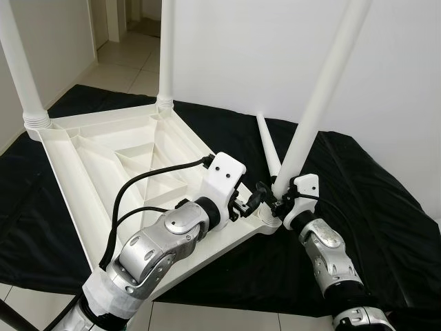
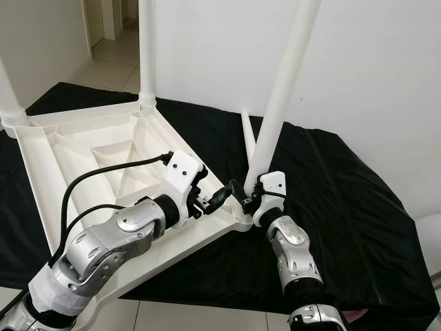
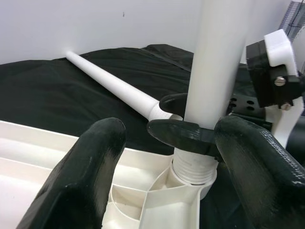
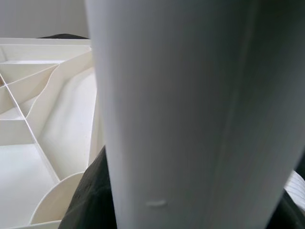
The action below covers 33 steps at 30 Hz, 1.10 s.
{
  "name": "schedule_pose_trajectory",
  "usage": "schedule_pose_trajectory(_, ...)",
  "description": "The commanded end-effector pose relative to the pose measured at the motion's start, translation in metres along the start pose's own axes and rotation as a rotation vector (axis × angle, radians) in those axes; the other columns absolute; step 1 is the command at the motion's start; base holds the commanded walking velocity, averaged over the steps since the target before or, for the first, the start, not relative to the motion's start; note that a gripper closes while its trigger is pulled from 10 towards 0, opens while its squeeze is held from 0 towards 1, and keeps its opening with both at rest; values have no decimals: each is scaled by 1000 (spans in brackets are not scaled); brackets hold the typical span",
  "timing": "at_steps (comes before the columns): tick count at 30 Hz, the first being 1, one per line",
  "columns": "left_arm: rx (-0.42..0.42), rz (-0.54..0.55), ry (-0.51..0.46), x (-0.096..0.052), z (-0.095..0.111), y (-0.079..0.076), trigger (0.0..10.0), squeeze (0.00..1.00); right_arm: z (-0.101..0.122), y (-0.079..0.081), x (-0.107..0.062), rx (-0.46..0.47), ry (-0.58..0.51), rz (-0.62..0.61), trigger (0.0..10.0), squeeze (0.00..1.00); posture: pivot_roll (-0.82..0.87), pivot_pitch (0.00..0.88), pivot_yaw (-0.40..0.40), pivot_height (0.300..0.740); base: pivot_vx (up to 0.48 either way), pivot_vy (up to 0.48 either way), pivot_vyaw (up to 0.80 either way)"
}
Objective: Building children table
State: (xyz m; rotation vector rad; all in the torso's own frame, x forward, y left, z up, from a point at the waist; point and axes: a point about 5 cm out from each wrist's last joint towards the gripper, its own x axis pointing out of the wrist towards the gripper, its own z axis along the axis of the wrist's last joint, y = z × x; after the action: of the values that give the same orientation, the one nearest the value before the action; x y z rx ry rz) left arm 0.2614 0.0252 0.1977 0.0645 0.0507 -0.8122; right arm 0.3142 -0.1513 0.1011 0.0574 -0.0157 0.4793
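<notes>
- Reaching forward with both arms, we meet at the near corner of the upturned white tabletop, which lies underside-up on a black cloth spread over a raised surface.
- Our right gripper is clamped around the base of a white table leg, just above the threaded socket; this leg stands in the corner and tilts away to our right.
- Our right forearm angles up from below, wrist bent toward the leg.
- Our left gripper extends across the tabletop's corner, elbow bent, its fingers spread apart on either side of the same socket, holding nothing.
- Two other legs stand upright in the far corners.
- One loose leg lies on the cloth just behind the corner.
</notes>
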Motion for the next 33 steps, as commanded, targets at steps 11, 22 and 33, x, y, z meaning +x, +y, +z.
schedule_pose_trajectory(11,20,-147,-1,2,2,-9,10000,0,-48,43,-23,183,231,230,10000,0,22,0,-139,740,0,0,0)
schedule_pose_trajectory(22,9,-160,-31,3,7,-8,10000,0,-12,10,-16,155,90,108,10000,0,21,0,-138,740,0,0,0)
schedule_pose_trajectory(33,-25,-251,-85,-1,21,-6,10000,1000,34,-8,-11,99,-4,155,10000,0,26,0,-140,740,0,0,0)
